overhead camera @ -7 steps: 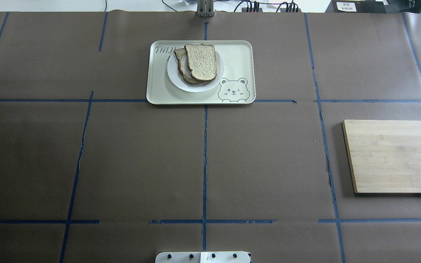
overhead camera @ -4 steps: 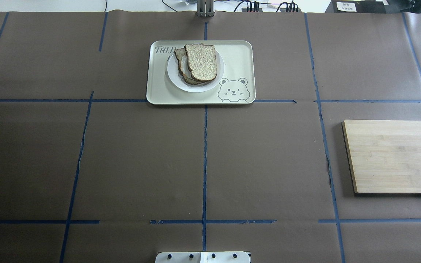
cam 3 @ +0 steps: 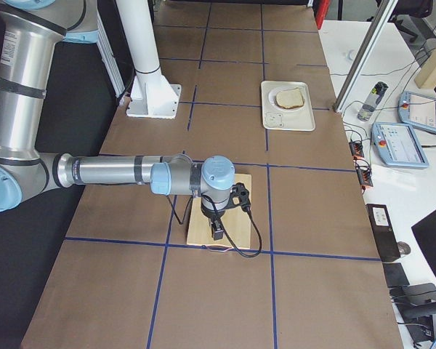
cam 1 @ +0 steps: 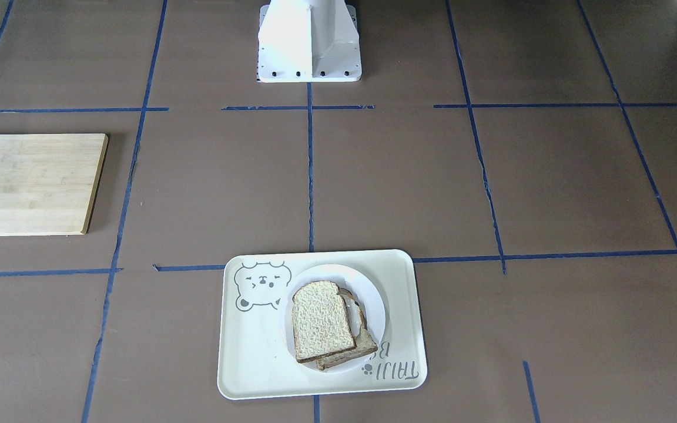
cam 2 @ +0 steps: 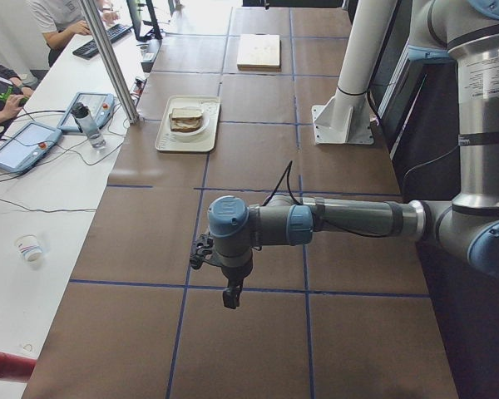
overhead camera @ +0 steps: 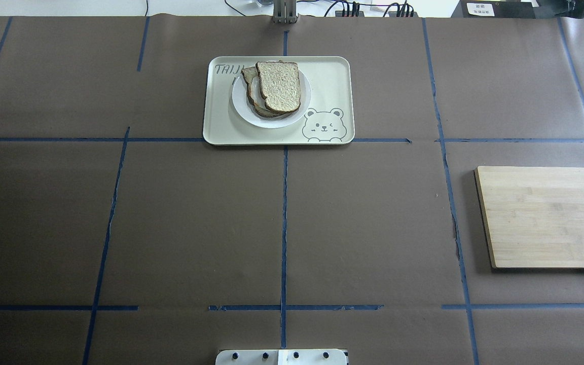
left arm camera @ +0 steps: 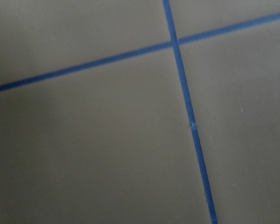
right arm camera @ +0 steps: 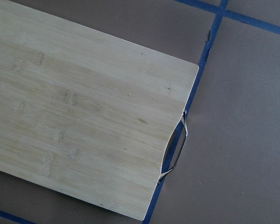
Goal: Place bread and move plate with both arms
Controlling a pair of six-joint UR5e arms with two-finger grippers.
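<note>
The plain bread (overhead camera: pixel 279 86) lies on top of a second slice (overhead camera: pixel 249 76) on the small white plate (overhead camera: pixel 271 120). The plate sits on the cream bear tray (overhead camera: pixel 332 76) at the far middle of the table. The front view shows the bread (cam 1: pixel 321 322), the plate (cam 1: pixel 374 296) and the tray (cam 1: pixel 256 352). Both arms are outside the overhead and front views. The left gripper (cam 2: pixel 230 295) hangs above bare table, far from the tray. The right gripper (cam 3: pixel 216 233) hangs above the wooden board. I cannot tell whether either is open or shut. Neither wrist view shows fingers.
A bamboo cutting board (overhead camera: pixel 548 217) lies on the robot's right side; it fills the right wrist view (right arm camera: pixel 84 116), metal handle at one edge. The white robot base (cam 1: pixel 309 41) stands at the near middle. Blue tape lines cross the brown table cover (left arm camera: pixel 130 140).
</note>
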